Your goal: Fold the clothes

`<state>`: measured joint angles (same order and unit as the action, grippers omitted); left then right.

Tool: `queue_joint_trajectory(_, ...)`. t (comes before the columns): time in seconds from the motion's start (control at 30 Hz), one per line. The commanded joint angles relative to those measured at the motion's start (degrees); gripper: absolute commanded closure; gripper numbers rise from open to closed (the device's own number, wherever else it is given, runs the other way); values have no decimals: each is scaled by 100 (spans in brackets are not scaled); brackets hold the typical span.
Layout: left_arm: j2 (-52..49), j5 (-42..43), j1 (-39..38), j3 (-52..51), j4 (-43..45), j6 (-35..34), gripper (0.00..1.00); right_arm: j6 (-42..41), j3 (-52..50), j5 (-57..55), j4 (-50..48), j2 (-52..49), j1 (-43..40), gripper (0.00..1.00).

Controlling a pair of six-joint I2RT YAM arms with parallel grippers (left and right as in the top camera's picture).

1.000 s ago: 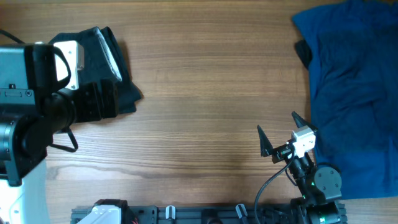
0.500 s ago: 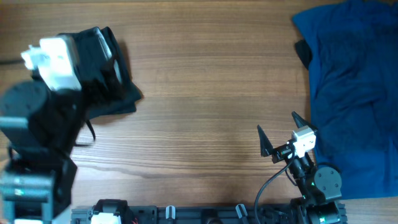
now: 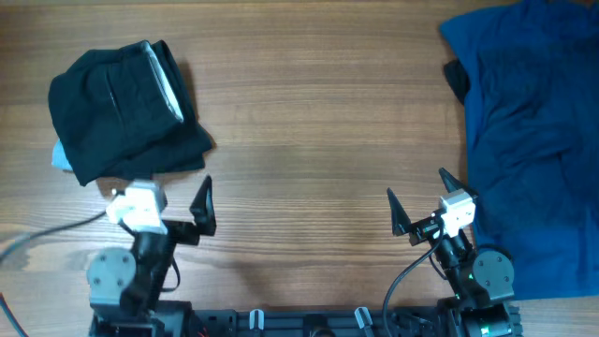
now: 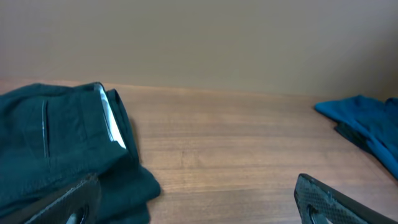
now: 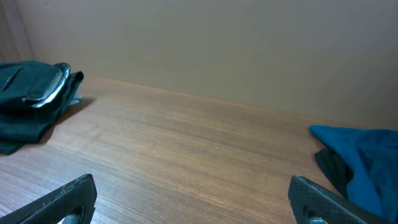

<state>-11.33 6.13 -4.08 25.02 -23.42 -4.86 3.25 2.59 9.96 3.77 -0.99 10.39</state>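
Observation:
The black shorts (image 3: 122,108) lie folded at the table's far left, with a strip of pale lining along their right edge and a bit of light-blue cloth (image 3: 61,157) poking out at their lower left. A large royal-blue garment (image 3: 533,131) lies crumpled along the right side. My left gripper (image 3: 159,195) stands open just in front of the shorts, holding nothing. In the left wrist view the shorts (image 4: 56,143) lie beyond the left finger (image 4: 68,202). My right gripper (image 3: 421,195) is open and empty beside the blue garment (image 5: 367,155).
A dark patch of cloth (image 3: 456,80) shows at the blue garment's left edge. Bare wooden tabletop (image 3: 318,140) stretches between the two piles. The arm bases and a black rail (image 3: 309,323) run along the front edge.
My left arm has drawn back from over the black shorts to the front of the table, leaving them uncovered. The right arm has not moved.

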Motion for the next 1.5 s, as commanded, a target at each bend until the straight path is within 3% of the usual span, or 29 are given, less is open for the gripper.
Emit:
queue_joint_trajectory(0.0,850,90,74,-699,116,-13,0,-61,-37,-96,-20,57,-35,1)
queue_joint_trajectory(0.33,1119,243,-195,-1991,697,-15,0,-63,-37,-96,-20,57,-35,0)
queue_joint_trajectory(1.47,1117,219,-396,-2015,800,-11,0,-61,-37,-96,-20,57,-35,0)
